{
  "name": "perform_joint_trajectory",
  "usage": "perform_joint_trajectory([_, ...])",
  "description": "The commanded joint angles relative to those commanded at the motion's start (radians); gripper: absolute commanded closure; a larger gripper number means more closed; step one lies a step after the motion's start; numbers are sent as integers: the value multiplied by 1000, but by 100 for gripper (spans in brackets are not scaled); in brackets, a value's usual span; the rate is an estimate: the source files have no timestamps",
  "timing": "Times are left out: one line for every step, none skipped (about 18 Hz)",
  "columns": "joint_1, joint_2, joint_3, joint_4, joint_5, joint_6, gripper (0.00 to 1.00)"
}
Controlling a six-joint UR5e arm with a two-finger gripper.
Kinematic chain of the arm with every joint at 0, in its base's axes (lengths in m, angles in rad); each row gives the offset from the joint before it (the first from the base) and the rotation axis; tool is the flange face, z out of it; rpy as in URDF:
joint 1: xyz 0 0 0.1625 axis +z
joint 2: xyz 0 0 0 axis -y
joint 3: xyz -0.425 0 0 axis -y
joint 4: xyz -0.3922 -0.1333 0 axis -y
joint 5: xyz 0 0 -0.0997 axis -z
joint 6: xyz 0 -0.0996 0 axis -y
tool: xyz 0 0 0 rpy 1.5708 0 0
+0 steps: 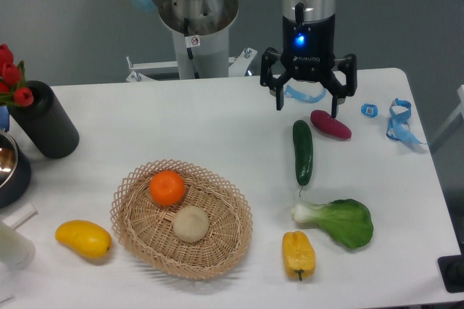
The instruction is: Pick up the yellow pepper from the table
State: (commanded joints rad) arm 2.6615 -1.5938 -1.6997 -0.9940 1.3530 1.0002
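The yellow pepper [299, 254] lies on the white table [217, 120] near the front edge, right of the basket, its short stem pointing toward the front. My gripper [307, 109] hangs open well behind it, above the back of the table, fingers pointing down with nothing between them. The right fingertip is just over the purple vegetable [330, 124]. A long stretch of table separates the gripper from the pepper.
A green cucumber [302, 151] and a bok choy [338, 221] lie between gripper and pepper. A wicker basket [181, 218] holds an orange and a pale round item. A smooth yellow mango-like fruit [83, 239] sits front left. A black cylinder [45, 122] with red flowers stands left.
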Motion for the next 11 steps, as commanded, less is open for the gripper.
perform_joint_trajectory([-3,-5,0,0,0,-3,0])
perform_joint_trajectory([-14,-12,0,0,0,-21,0])
perform_joint_trajectory([-20,-20,3,3,0,-55,0])
perform_joint_trajectory([-24,-31,12,3,0,-101,0])
perform_joint_trajectory([-37,-44,21,5,-5,-150,0])
perform_joint_trajectory([-49,-55,34,5,-11,-188,0])
perform_joint_trajectory([-54,-69,44,5,-11,-222,0])
perform_joint_trajectory([-58,-84,60,5,-11,-253,0])
perform_joint_trajectory([-69,-103,77,5,-11,-287,0])
perform_joint_trajectory([-83,-123,99,5,-11,-329,0])
perform_joint_trajectory([-95,-141,119,5,-14,-378,0])
